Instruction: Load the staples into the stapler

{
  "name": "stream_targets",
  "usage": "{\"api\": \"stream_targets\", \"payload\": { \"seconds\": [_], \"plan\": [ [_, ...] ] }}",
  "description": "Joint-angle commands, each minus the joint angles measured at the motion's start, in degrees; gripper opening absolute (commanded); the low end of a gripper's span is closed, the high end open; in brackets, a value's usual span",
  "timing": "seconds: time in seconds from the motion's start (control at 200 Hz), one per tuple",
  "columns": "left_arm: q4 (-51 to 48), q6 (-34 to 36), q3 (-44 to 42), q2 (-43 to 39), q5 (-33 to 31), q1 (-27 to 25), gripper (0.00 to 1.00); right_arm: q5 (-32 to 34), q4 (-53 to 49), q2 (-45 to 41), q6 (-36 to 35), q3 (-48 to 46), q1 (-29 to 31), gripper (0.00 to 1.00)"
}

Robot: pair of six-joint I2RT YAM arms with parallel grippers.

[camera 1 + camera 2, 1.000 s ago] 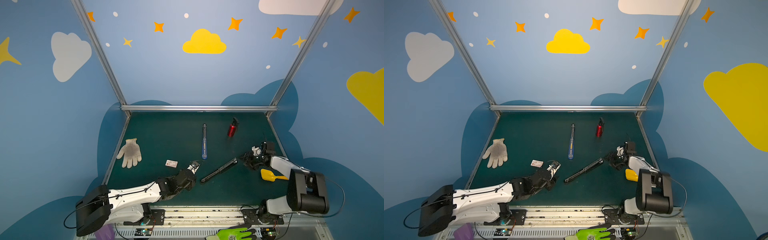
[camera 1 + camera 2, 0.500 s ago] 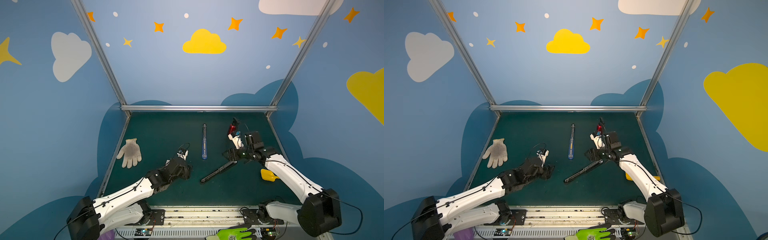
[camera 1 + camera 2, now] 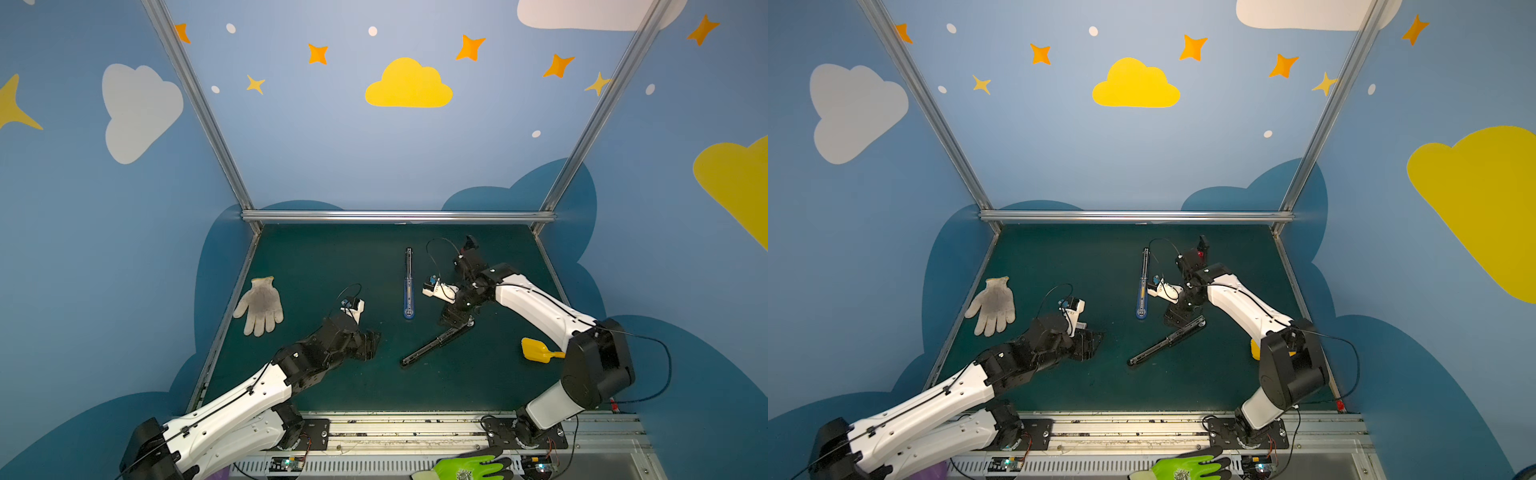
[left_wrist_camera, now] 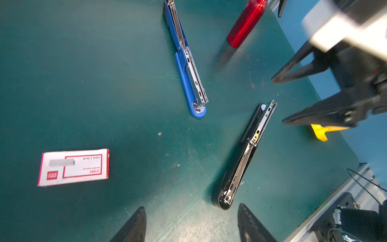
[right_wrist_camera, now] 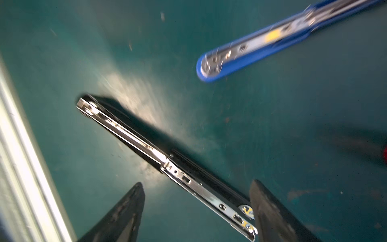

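Heads up, both sets of jaws are spread wide and neither is holding anything.

The staples (image 4: pixel 73 167) lie flat on the tabletop (image 3: pixel 332 257), label up. The box is out past the left jaws' tips and well off to one side, the side away from the black stapler (image 4: pixel 245 155). So it's not between the left jaws, and nothing is touching it. You can only see a bit of the box in the top right view and none in the top left, since the left arm covers that spot.

The black stapler is folded open with its metal rail up. One end sits just ahead of the left jaws, nearer one fingertip (image 4: pixel 243 211) than the other. Its far end runs right up into the gap of the right jaws. In the right wrist view that end (image 5: pixel 240 220) passes close by one finger, but the shot is blurry, so I can't tell whether they touch.

The blue stapler (image 3: pixel 409 286) is also opened out. It lies farther out, beyond the left jaws' tips and beside the right jaws.
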Motion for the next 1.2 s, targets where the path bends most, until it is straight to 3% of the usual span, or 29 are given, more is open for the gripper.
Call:
{"api": "stream_targets", "payload": {
  "seconds": [0.0,0.115,0.31,0.821,1.192],
  "plan": [
    [-1.9,-1.8,-1.7,-1.9,0.4,0.6,0.68,10.0,-1.2,0.7,-1.8,-1.5,3.5,0.8],
    [-1.9,-1.7,-1.9,-2.5,0.3,0.9,0.68,15.0,0.5,3.2,0.9,-2.1,5.6,0.8],
    [-2.0,-2.4,-2.5,-2.6,0.2,1.2,0.68,15.6,1.5,7.0,1.3,-3.0,6.3,0.79],
    [-2.4,-3.4,-3.6,-4.8,-0.7,1.5,0.69,12.9,2.1,11.7,4.2,-5.6,6.9,0.72],
    [-2.0,-3.2,-3.6,-4.3,-0.5,1.9,0.69,7.4,0.9,6.8,4.2,-6.0,5.7,0.73]
  ]
}}
